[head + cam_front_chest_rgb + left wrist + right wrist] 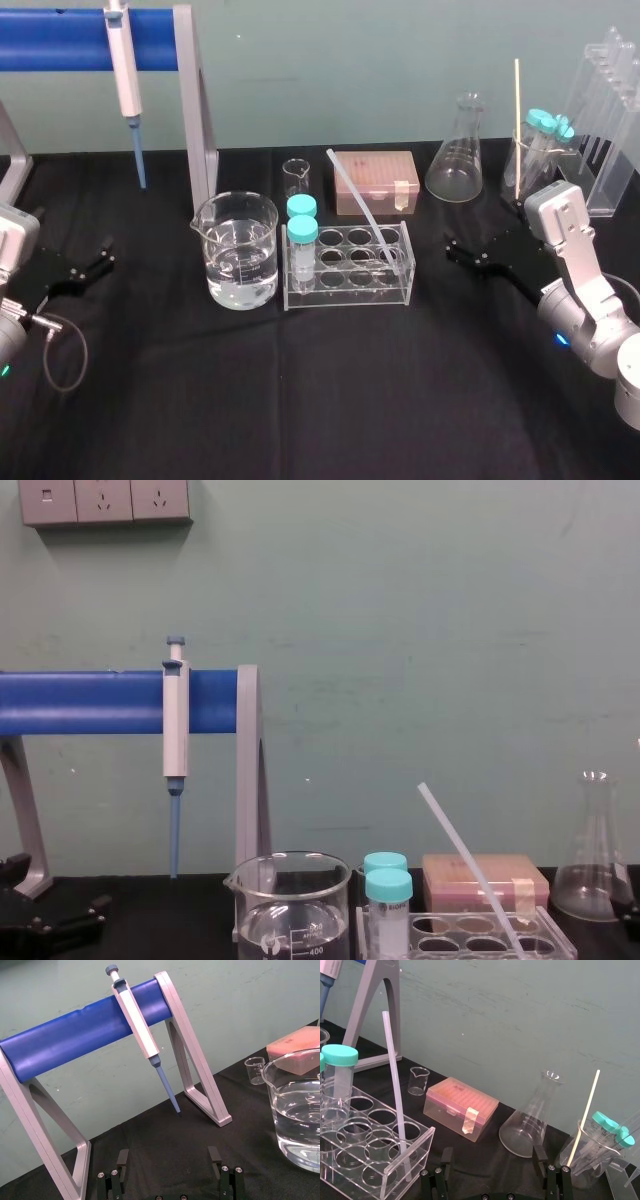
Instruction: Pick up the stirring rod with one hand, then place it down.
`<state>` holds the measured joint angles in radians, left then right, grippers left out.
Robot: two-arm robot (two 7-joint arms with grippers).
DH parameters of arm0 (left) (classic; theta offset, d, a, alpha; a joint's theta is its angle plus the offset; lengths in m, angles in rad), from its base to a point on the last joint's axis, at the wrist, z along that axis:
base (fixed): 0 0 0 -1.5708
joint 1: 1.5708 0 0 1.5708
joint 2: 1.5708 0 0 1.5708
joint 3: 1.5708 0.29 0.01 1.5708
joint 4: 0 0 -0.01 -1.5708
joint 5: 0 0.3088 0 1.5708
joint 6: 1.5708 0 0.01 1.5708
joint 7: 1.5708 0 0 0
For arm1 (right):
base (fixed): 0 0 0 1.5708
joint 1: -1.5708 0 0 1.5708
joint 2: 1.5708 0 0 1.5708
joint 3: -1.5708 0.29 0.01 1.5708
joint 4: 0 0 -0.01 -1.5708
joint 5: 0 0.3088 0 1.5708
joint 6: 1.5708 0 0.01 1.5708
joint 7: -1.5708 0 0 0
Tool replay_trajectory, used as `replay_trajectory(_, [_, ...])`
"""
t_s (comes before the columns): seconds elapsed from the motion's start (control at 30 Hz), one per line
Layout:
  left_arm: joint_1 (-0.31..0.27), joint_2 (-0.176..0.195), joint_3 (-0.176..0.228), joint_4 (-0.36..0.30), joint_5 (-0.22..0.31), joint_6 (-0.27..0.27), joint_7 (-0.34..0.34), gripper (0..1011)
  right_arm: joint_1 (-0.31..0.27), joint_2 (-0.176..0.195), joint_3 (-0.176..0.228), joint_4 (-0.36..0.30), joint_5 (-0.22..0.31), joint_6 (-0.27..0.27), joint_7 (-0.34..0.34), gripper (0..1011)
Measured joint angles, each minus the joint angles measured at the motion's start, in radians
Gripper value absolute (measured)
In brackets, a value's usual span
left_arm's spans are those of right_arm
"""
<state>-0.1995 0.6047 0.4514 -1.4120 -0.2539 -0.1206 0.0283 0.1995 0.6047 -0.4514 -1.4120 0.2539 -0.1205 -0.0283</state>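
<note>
Translucent whitish thin stirring rod (358,205) leaned slanted in the clear tube rack (345,290), left of the black right hand (462,252), which was spread wide and nearer; left hand (100,258) also wide.

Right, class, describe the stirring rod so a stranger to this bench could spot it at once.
Find the clear tube rack mid-table, right of the water beaker. The stirring rod leans in a hole at its right end. It is translucent white and slanted, unlike the two teal-capped tubes upright in that rack.

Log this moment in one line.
stirring rod: leaning in test tube rack, untouched; left end effector: open, low at left; right end effector: open, low at right
</note>
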Motion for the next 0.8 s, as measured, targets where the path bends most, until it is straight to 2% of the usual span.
replay_trajectory(0.8, [0.000,0.000,0.000,0.000,0.000,0.000,0.000,1000,0.000,0.000,0.000,0.000,0.000,0.000,0.000,1003])
